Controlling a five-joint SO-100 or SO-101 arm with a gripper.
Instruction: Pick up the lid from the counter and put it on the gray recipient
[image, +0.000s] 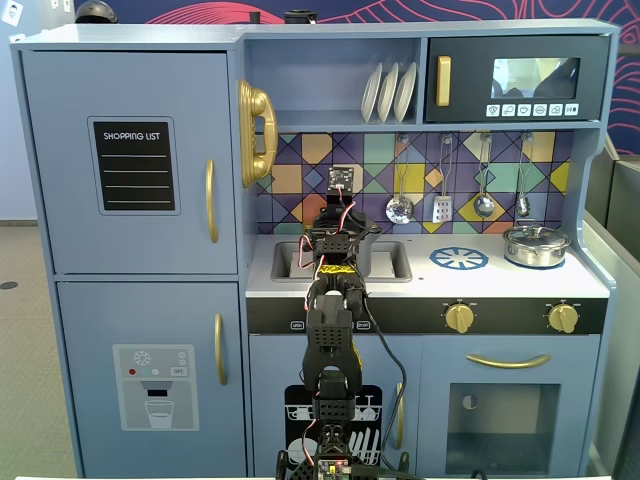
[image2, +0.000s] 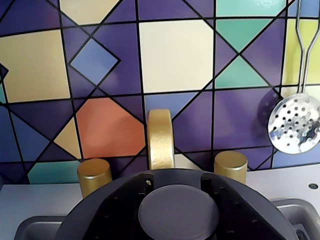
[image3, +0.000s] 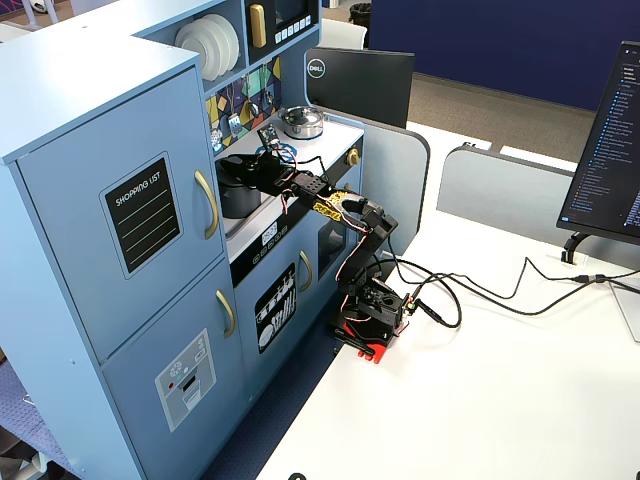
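In the front fixed view the toy kitchen's fridge door, upper left of the frame, carries a black board (image: 134, 166) reading "SHOPPING LIST". Top centre, a shelf holds three white plates (image: 389, 91) standing on edge. Mid-frame the sink (image: 392, 262) has the gray pot (image: 358, 250) sitting in it, mostly hidden behind the arm (image: 331, 345). Further right, a shiny silver pot (image: 536, 245) with its own lid sits on the stove top.

The wrist view is where the lid (image2: 180, 207) shows best: a matte dark-gray round thing filling the bottom centre, with a flat round knob in its middle. It's right under the camera, in front of the gold tap (image2: 160, 139) and its two gold knobs, with the sink edge at the lower corners. A slotted spoon (image2: 294, 120) hangs at the right edge.

Whether the lid is resting on the pot or held just above it, I can't tell. The jaws reach in around the lid, but I can't make out if they're clamped or apart.

In the side fixed view, a monitor (image3: 360, 85) at upper centre says "DELL", and the arm's base sits on a white table (image3: 520, 390).
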